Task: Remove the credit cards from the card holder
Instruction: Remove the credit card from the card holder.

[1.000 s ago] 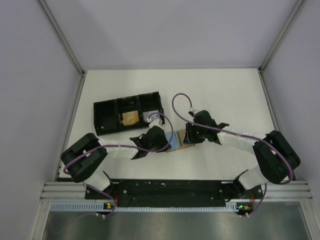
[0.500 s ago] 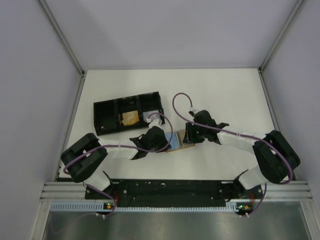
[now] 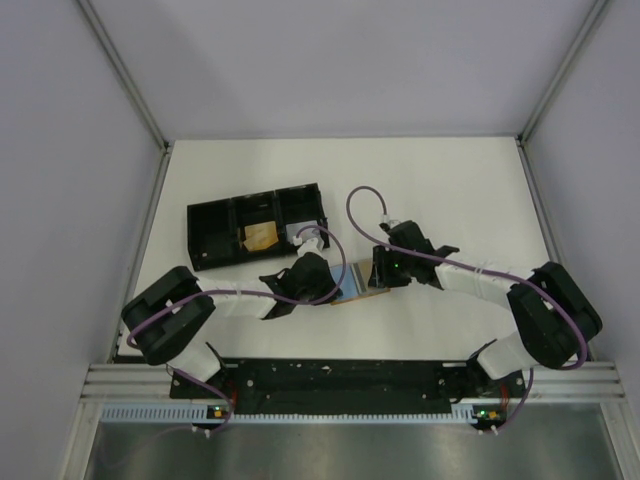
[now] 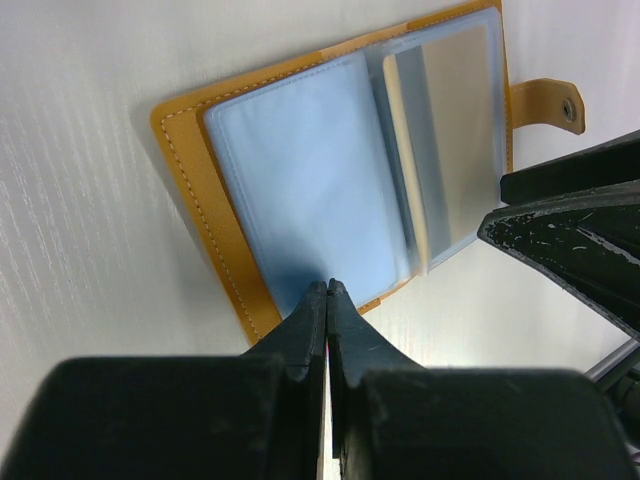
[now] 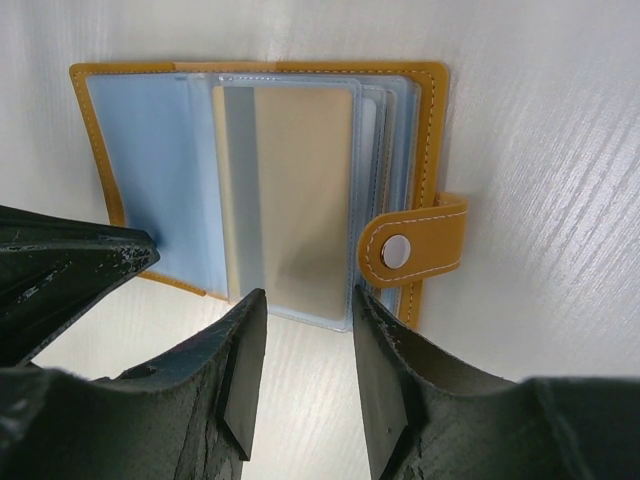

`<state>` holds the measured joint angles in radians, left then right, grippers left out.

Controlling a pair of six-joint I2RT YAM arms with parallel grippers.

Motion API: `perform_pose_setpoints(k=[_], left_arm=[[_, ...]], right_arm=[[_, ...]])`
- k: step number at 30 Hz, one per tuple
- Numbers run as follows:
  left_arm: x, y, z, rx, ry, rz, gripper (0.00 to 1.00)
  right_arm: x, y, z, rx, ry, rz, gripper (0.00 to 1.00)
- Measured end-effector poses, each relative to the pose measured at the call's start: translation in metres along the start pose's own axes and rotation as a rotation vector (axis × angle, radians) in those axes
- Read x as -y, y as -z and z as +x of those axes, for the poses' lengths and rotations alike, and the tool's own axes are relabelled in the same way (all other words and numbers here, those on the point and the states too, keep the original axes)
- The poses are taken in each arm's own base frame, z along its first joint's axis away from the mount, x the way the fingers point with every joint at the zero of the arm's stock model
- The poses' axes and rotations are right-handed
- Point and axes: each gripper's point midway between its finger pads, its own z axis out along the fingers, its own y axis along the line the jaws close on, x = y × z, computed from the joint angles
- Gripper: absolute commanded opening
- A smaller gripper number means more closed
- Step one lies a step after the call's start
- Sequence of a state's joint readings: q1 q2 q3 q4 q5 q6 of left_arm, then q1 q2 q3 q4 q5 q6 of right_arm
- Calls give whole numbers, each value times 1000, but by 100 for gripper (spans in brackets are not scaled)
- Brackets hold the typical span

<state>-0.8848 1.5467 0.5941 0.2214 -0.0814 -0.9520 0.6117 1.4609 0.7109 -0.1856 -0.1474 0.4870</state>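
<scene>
So the card holder (image 3: 362,291) is lying flat and flipped open on the table (image 3: 450,190), roughly centred left to right and closer to the near edge than the far one, with both arms meeting over it. Left pincer (image 4: 328,292) is clamped fully shut, tips right at the edge of the blue plastic page; can't tell if it's actually pinching the page or just pressing on it. Right pincer (image 5: 305,312) is partway open with nothing between the fingers, hanging just over the edge of the clear sleeves next to the snap tab (image 5: 412,246). The credit cards (image 5: 300,195) are tucked in the sleeves, and the one on top looks beige through the plastic. Farther back toward the left edge there's a black tray (image 3: 200,240) with three compartments, something tan (image 3: 260,237) sitting in the middle one.
</scene>
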Motion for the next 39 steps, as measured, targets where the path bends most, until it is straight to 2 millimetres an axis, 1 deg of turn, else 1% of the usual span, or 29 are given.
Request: perform_pose_setpoints(k=[8, 15, 17, 22, 25, 28, 31, 35, 39], left_arm=[[0, 0, 0, -2, 1, 2, 0], [0, 0, 1, -3, 1, 4, 0], [0, 1, 1, -3, 1, 4, 0], [-1, 1, 1, -2, 2, 6, 0], [-2, 3, 2, 0, 5, 7, 0], [-4, 6, 3, 2, 20, 7, 0], [-7, 8, 3, 12, 46, 12, 0], [-11, 11, 2, 24, 81, 19, 0], [-17, 15, 1, 37, 112, 18, 0]], right_arm=[[-6, -1, 3, -7, -15, -43, 37], [-14, 3, 3, -9, -28, -87, 29], [-19, 8, 2, -2, -25, -112, 28], [-43, 20, -7, 27, -1, -232, 28], [-55, 22, -8, 25, 8, -293, 30], [-68, 21, -6, 11, 24, -345, 36], [-78, 14, 4, -31, 46, -380, 44], [-90, 7, 12, -77, 59, -413, 52], [-95, 5, 12, -90, 68, -431, 53]])
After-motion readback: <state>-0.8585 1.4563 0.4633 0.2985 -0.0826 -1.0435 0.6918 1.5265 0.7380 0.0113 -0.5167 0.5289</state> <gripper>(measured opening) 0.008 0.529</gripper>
